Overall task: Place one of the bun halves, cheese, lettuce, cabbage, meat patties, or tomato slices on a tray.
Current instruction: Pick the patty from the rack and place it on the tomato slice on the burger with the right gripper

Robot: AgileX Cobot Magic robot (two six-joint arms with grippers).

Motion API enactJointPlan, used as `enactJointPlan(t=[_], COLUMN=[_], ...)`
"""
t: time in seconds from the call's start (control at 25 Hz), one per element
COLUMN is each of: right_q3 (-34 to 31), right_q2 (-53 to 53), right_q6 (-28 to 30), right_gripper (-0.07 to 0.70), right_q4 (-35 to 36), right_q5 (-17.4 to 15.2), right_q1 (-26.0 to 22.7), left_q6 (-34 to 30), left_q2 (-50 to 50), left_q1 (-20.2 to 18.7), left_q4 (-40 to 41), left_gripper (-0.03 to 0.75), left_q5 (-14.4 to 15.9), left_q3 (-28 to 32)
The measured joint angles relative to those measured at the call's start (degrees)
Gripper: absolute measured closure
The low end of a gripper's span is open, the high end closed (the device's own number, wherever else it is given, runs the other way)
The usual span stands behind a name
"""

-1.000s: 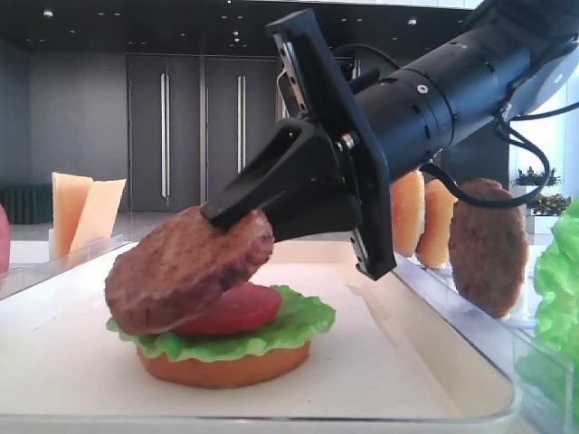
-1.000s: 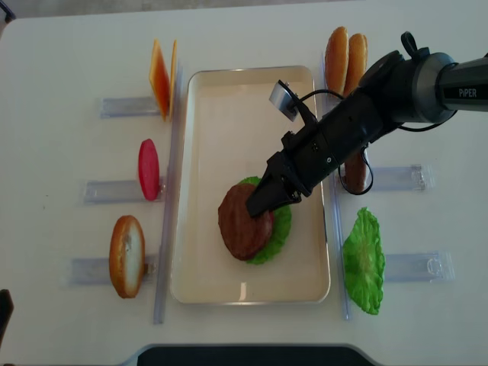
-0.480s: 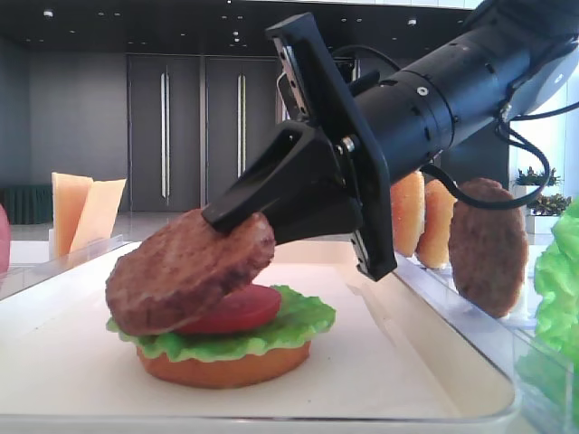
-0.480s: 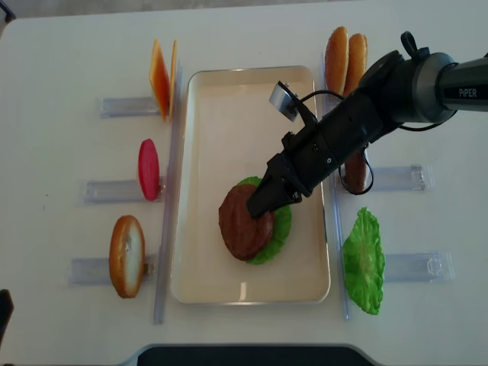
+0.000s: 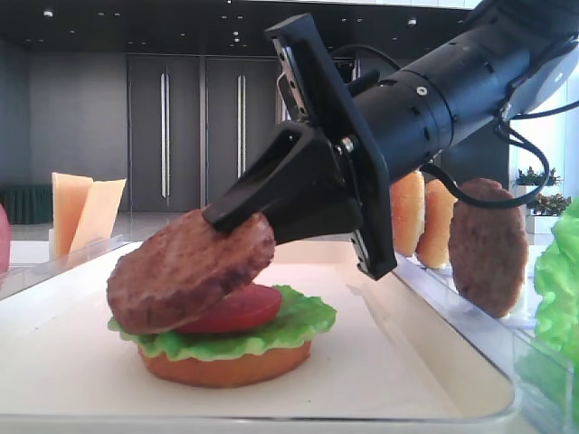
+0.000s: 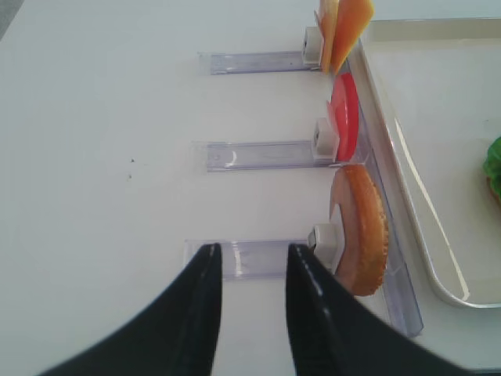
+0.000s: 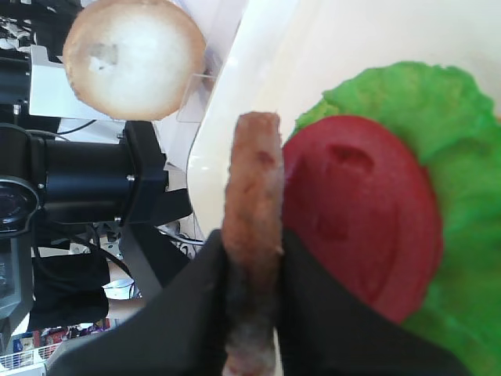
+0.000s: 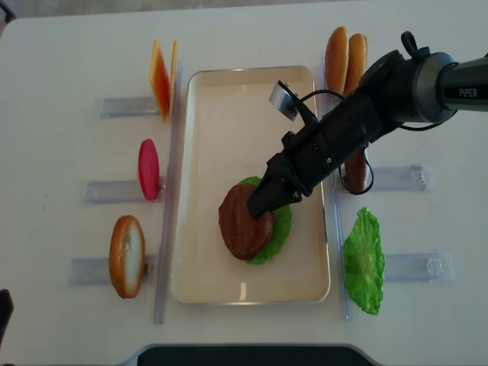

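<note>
Cheese point(image 6: 344, 30), tomato slice point(image 6: 344, 128), bun half point(image 6: 361, 239) upright in clear racks point(image 6: 258, 154) along tray's point(image 6: 407, 188) left rim; left gripper point(image 6: 249, 270) empty.

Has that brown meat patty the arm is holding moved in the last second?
No. The meat patty is tilted as before over the tomato slice, pinched by the right end effector.

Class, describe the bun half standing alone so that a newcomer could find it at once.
Start at the cream tray mid-table and look to its left, where three clear racks lie. The bun half stands on edge in the nearest one. Its neighbours are a red tomato slice and yellow cheese.
</note>
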State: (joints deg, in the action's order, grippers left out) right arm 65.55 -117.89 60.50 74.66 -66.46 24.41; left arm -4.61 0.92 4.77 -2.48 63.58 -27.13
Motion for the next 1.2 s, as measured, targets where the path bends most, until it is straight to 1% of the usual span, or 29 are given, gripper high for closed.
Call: enactJointPlan(t=[0.08, 0.16, 0.2, 0.36, 0.48, 0.56, 0.68, 0.76, 0.88, 1.04, 1.2], right_q3=[0.00, 0.00, 0.00, 0.00, 0.00, 0.00, 0.00, 0.00, 0.00, 0.00, 0.00], right_q2=[0.00, 0.00, 0.00, 0.00, 0.00, 0.00, 0.13, 0.89, 4.15, 11.50, 18.97], right_q6=[0.00, 0.00, 0.00, 0.00, 0.00, 0.00, 0.32, 0.48, 0.66, 0.79, -0.20], right_gripper=[0.484, 0.456, 0.435, 0.295, 0.227, 0.208, 0.200, 0.199, 0.199, 0.199, 0.199], right_q4=[0.00, 0.00, 0.00, 0.00, 0.00, 0.00, 0.00, -0.60, -2.41, -5.42, -9.21], right_q5=[0.31, 0.55, 0.70, 1.02, 1.07, 1.07, 1.21, 2.44, 5.49, 10.18, 13.90], right_q1=[0.00, 0.00, 0.00, 0.00, 0.00, 0.00, 0.00, 0.00, 0.00, 0.00, 0.00], left_q6=[0.00, 0.00, 0.00, 0.00, 0.00, 0.00, 0.00, 0.00, 0.00, 0.00, 0.00], left_q2=[0.00, 0.00, 0.00, 0.00, 0.00, 0.00, 0.00, 0.00, 0.00, 0.00, 0.00], left_q1=[0.00, 0.00, 0.00, 0.00, 0.00, 0.00, 0.00, 0.00, 0.00, 0.00, 0.00], left_q4=[0.00, 0.00, 0.00, 0.00, 0.00, 0.00, 0.00, 0.00, 0.00, 0.00, 0.00], left_gripper=[0.496, 0.496, 0.496, 0.496, 0.496, 0.496, 0.496, 0.496, 0.496, 0.496, 0.496], left_q5=[0.00, 0.00, 0.00, 0.00, 0.00, 0.00, 0.00, 0.00, 0.00, 0.00, 0.00], left_q3=[0.00, 0.00, 0.00, 0.00, 0.00, 0.00, 0.00, 0.00, 0.00, 0.00, 0.00])
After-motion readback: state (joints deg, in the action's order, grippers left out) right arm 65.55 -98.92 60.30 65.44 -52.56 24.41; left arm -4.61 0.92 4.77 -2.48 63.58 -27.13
